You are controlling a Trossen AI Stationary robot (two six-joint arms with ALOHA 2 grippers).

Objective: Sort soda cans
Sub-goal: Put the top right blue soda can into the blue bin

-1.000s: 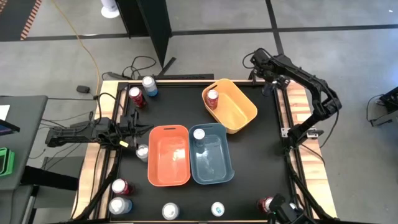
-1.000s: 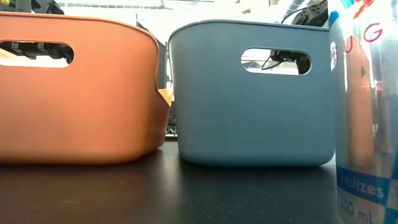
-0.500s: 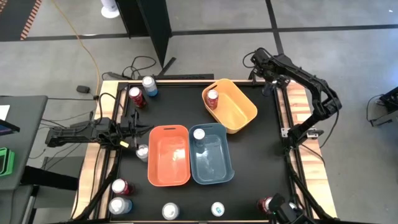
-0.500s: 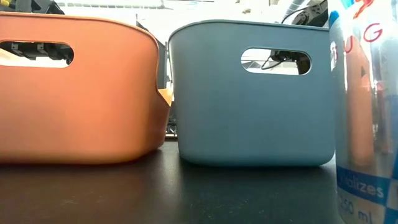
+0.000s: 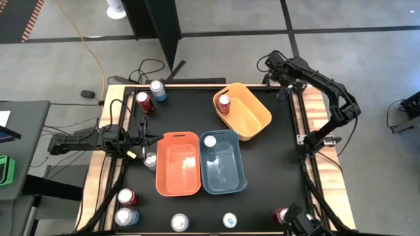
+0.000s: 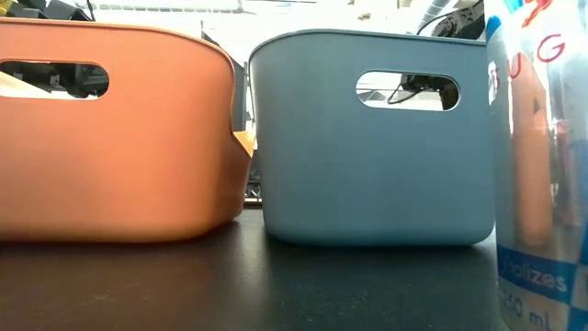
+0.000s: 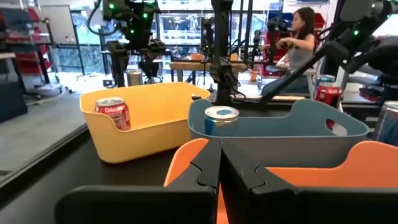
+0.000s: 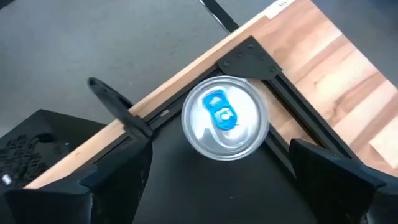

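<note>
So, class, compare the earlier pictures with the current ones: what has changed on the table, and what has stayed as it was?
The left gripper, shut and empty, has barely moved beside the orange bin. Nothing was gripped or let go. The right gripper stays open above a soda can at the far right corner. The other cans and the bins have not moved.

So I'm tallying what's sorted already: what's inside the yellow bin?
One red can stands upright in the yellow bin, against its left wall. The rest of its floor shows bare from above; nothing there is covered.
</note>
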